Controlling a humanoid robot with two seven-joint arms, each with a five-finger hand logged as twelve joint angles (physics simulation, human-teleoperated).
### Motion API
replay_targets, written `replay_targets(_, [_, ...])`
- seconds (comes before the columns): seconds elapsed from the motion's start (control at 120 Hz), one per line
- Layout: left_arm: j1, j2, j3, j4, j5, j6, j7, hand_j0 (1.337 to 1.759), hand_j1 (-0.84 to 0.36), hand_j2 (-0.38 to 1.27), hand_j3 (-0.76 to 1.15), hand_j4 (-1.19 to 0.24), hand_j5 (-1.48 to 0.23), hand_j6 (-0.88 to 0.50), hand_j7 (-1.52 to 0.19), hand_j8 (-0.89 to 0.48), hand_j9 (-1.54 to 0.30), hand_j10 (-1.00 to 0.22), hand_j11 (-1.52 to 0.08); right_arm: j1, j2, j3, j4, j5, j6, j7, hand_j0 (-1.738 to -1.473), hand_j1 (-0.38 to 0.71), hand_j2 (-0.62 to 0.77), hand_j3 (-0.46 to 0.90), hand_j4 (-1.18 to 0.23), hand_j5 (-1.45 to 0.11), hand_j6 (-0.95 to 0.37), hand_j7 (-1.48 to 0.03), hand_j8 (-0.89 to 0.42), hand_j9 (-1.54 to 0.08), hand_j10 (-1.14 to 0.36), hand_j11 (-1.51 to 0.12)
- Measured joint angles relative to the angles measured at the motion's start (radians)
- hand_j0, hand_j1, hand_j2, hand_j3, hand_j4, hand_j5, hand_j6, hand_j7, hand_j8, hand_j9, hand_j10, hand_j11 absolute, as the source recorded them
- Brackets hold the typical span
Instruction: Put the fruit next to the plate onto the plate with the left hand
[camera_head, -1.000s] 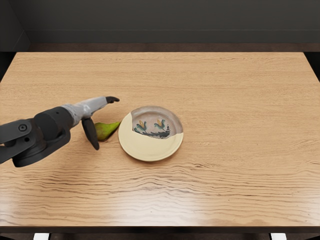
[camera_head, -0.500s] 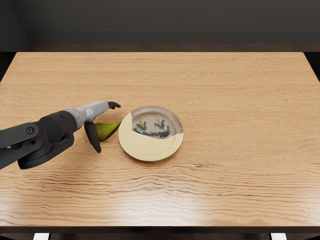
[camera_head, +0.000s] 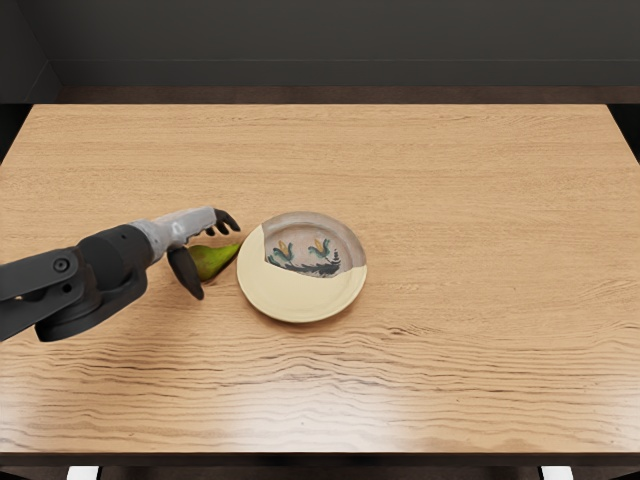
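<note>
small green pear (camera_head: 214, 258) is lying on its side on the light wooden table (camera_head: 460, 360), just left of the round cream plate with a painted blue-green motif (camera_head: 292, 298). its narrow end is pointing at the plate rim, and the fruit is sitting off the plate. grey-and-black left hand (camera_head: 196, 246) is straddling the pear's wide end. dark fingers (camera_head: 226, 222) are curling partway over the far side; thumb (camera_head: 187, 274) is hanging down on the near side. hand is standing half open, gripping nothing. contact with the fruit: cannot tell.
</note>
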Motion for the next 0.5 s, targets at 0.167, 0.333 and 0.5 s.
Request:
replay_targets(0.167, [0.000, -0.001, 0.002, 0.002, 0.002, 0.002, 0.000, 1.658, -0.01, 0.06, 0.00, -0.30, -0.39, -0.31, -0.39, -0.30, -0.39, -0.30, -0.39, 0.000, 0.000, 0.000, 0.000, 0.000, 0.000, 0.000, -1.658, -0.35, 0.00, 0.00, 0.00, 0.00, 0.00, 0.00, 0.00, 0.00, 0.00, 0.00])
replay_targets(0.333, [0.002, 0.000, 0.004, 0.002, 0.003, 0.025, 0.000, 1.658, -0.03, 0.07, 0.00, -0.32, -0.41, -0.32, -0.41, -0.32, -0.41, -0.32, -0.41, 0.000, 0.000, 0.000, 0.000, 0.000, 0.000, 0.000, -1.658, -0.35, 0.00, 0.00, 0.00, 0.00, 0.00, 0.00, 0.00, 0.00, 0.00, 0.00])
replay_targets(0.5, [0.013, 0.001, 0.005, 0.001, 0.004, 0.037, 0.000, 1.658, -0.11, 0.08, 0.00, -0.39, -0.50, -0.39, -0.50, -0.39, -0.50, -0.39, -0.50, 0.000, 0.000, 0.000, 0.000, 0.000, 0.000, 0.000, -1.658, -0.35, 0.00, 0.00, 0.00, 0.00, 0.00, 0.00, 0.00, 0.00, 0.00, 0.00])
